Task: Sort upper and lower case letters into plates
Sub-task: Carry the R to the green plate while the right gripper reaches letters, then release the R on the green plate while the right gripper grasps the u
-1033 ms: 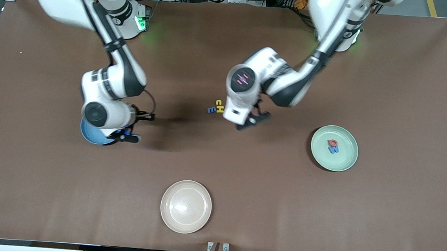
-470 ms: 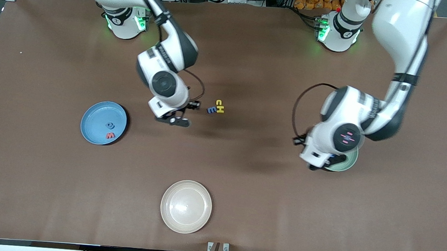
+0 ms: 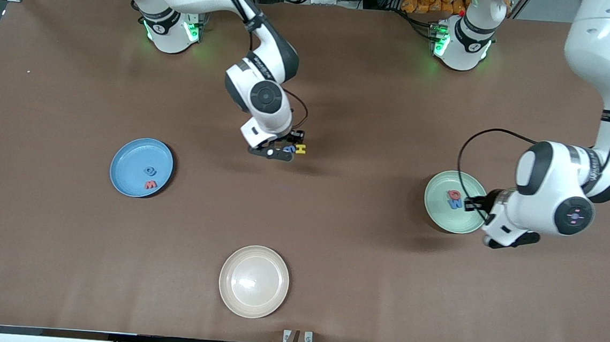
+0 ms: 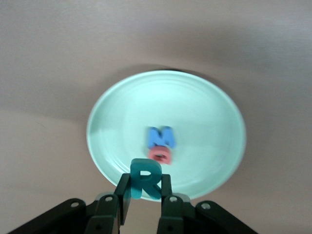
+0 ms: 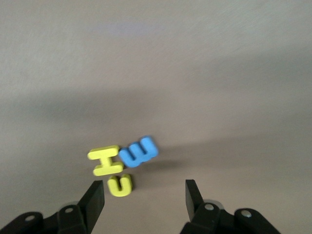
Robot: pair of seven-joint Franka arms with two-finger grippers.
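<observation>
left gripper (image 4: 142, 195) over mint plate (image 3: 437, 215) rim, jaws clamped on teal letter r (image 4: 144, 178). red and blue letters (image 3: 454, 198) lie in mint plate. right gripper (image 5: 144, 197) toward right arm's end from mint plate, jaws wide over yellow h (image 5: 105, 160), yellow c (image 5: 120, 185), blue e (image 5: 139, 151) on counter (image 3: 361, 282). blue plate (image 3: 129, 153) holds two letters (image 3: 149, 178).

Yellow c (image 5: 120, 185) hidden in front view by right arm; blue letter (image 3: 289, 149) half covered.
</observation>
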